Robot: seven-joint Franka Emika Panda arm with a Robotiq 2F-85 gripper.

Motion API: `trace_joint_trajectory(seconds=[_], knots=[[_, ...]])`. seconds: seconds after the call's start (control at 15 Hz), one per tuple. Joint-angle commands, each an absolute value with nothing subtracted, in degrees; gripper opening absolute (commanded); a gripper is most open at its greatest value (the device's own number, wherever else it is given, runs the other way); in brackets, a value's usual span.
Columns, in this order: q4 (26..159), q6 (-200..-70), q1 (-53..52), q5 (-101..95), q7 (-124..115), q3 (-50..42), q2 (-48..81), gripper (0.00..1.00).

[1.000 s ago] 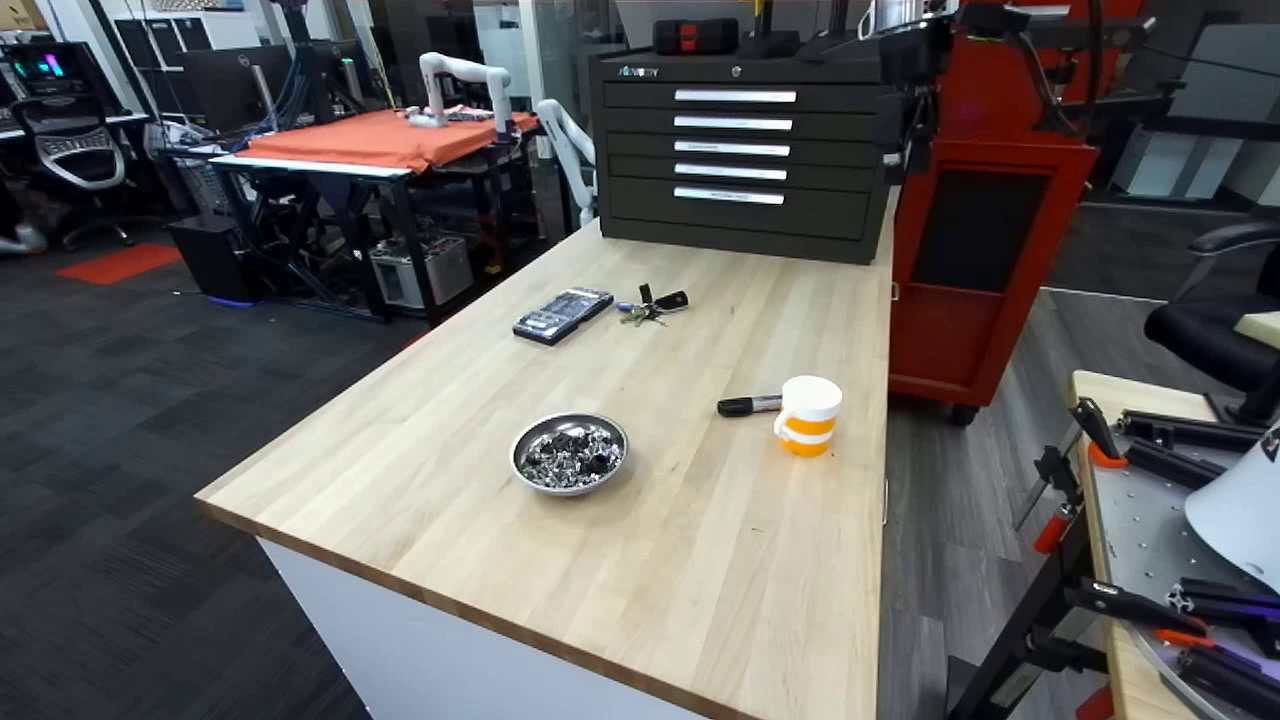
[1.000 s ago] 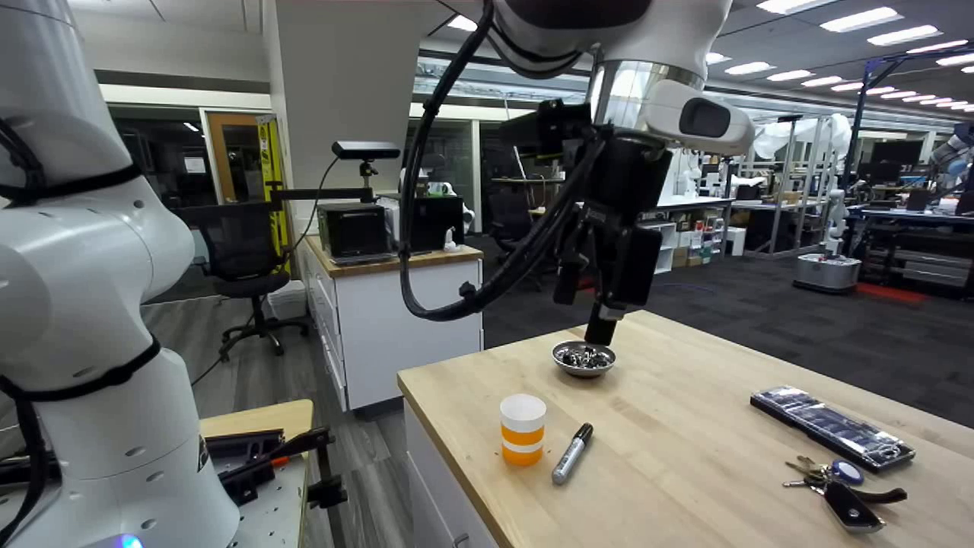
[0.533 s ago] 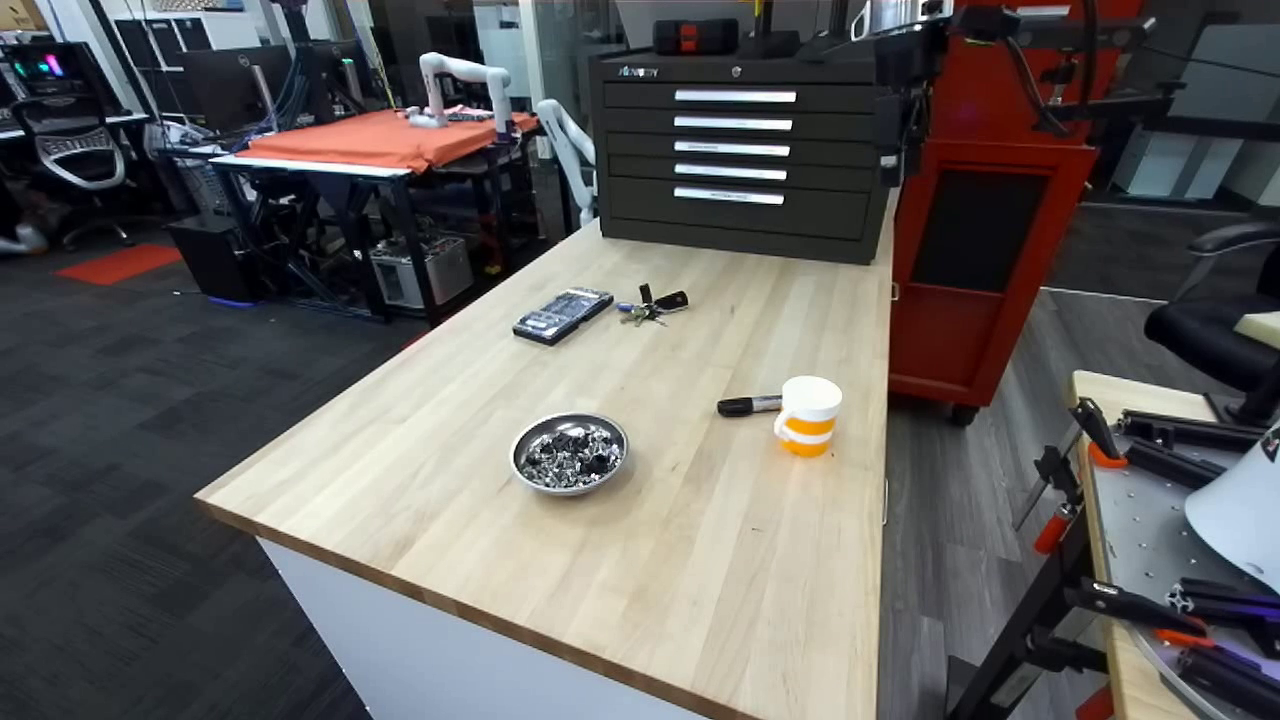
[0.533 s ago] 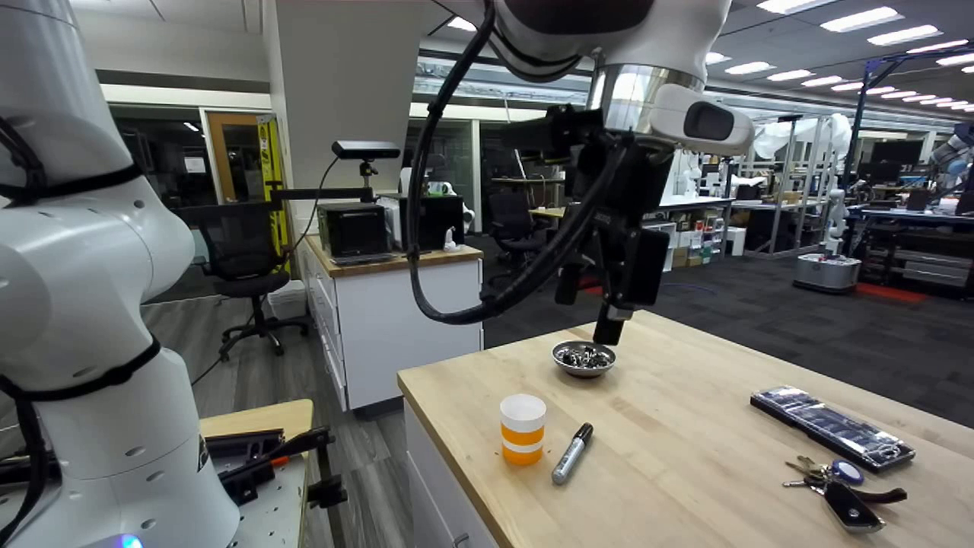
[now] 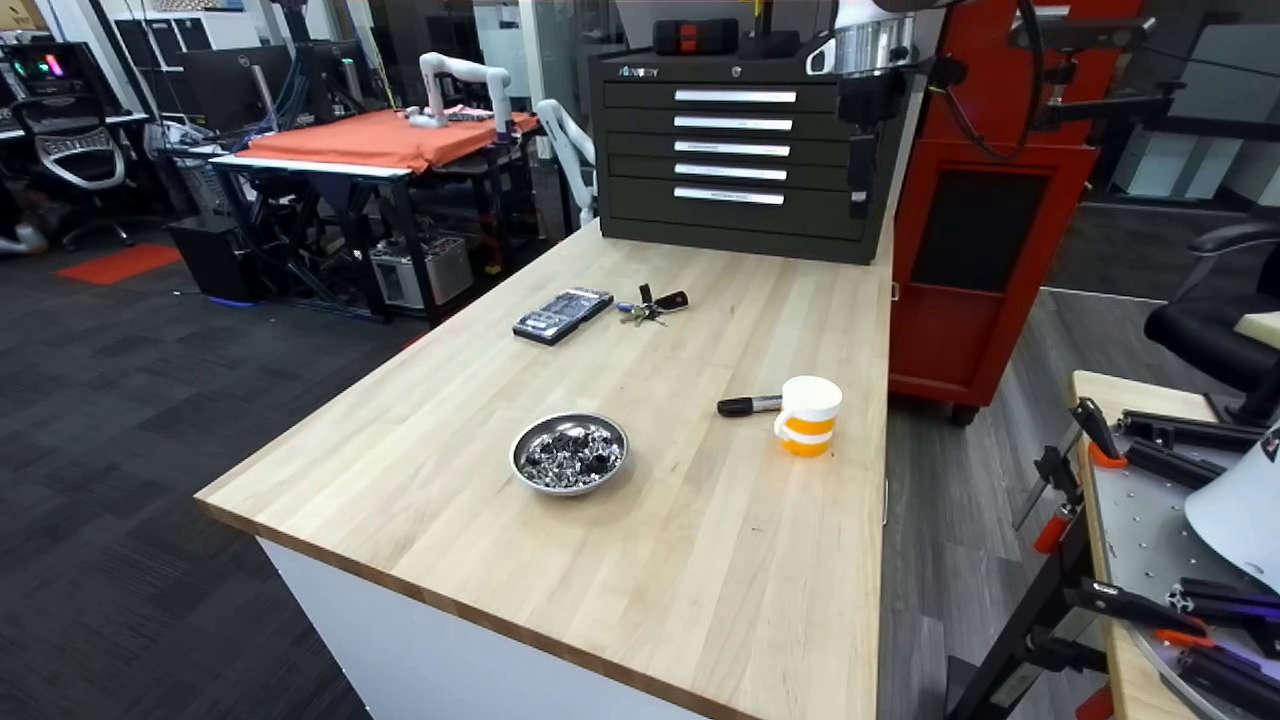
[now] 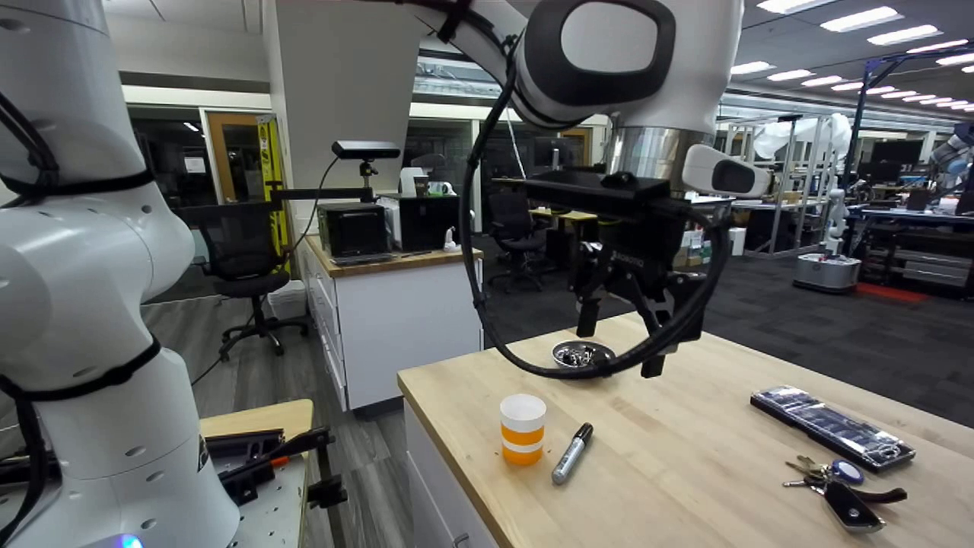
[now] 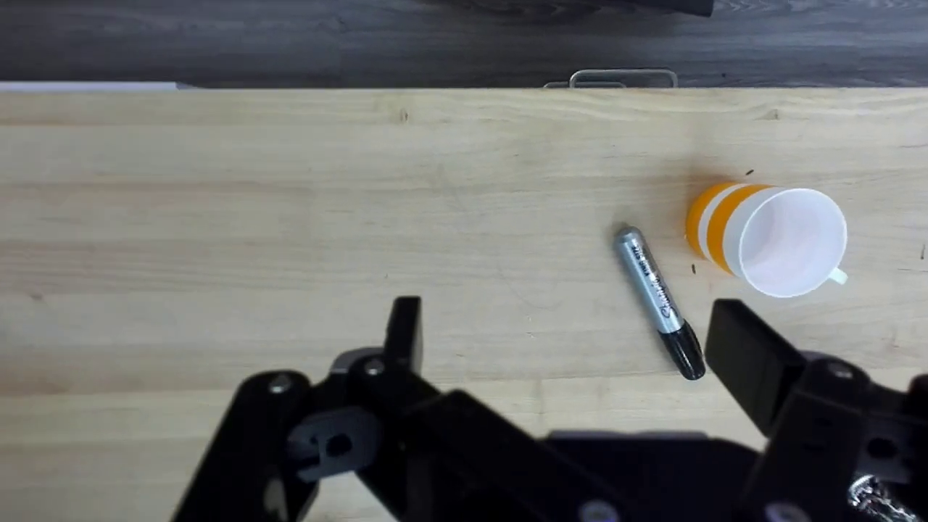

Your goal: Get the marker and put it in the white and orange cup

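Left to right in an exterior view, the white robot arm stands first, then the orange-striped white mug, upright on the wooden tabletop; just beside it, not touching, the silver-barrelled permanent marker lies flat, so the task looks barely begun. Beyond them sits a steel bowl, and next along, the Robotiq gripper hangs above the table, fingers spread wide with nothing held. The step in hand appears to be the approach to the marker. The next move likely calls for shifting until the marker lies between the fingers, turning slightly to square with its barrel, then descending without knocking the mug. Farthest right lie a clear-lidded flat case and a bunch of keys. Hard to see, again from the left: the mug's handle is hidden here, though the wrist view shows it; a black cable loop crosses the bowl's lower edge and part of the gripper; the bowl's small metal contents cannot be identified. Where the dark tool chest stands behind, the gripper's fingers blend into it, and the mug covers the marker's tail.
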State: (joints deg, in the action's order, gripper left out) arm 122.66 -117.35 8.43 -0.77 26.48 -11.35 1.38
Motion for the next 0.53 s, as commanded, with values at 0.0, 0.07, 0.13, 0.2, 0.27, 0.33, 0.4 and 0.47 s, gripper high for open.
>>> trace_joint_trajectory(seconds=[0.0, 0.07, 0.13, 0.2, 0.27, 0.33, 0.4, 0.47], knots=[[121.82, -121.28, 8.82, -0.19, 31.33, -9.94, 4.05, 1.00], [122.21, -122.34, 8.78, -0.25, 32.31, -9.51, 4.23, 1.00], [122.36, -123.01, 8.79, -0.30, 32.82, -9.15, 4.47, 1.00], [122.95, -123.79, 8.70, -0.40, 33.33, -8.69, 4.41, 1.00], [123.30, -124.37, 8.68, -0.14, 34.17, -8.30, 4.38, 1.00], [124.34, -125.76, 8.50, -0.54, 34.81, -7.84, 4.04, 1.00], [124.75, -126.63, 8.45, -0.46, 35.58, -7.48, 4.06, 1.00], [125.64, -127.89, 8.30, -0.43, 36.25, -7.03, 3.98, 1.00]])
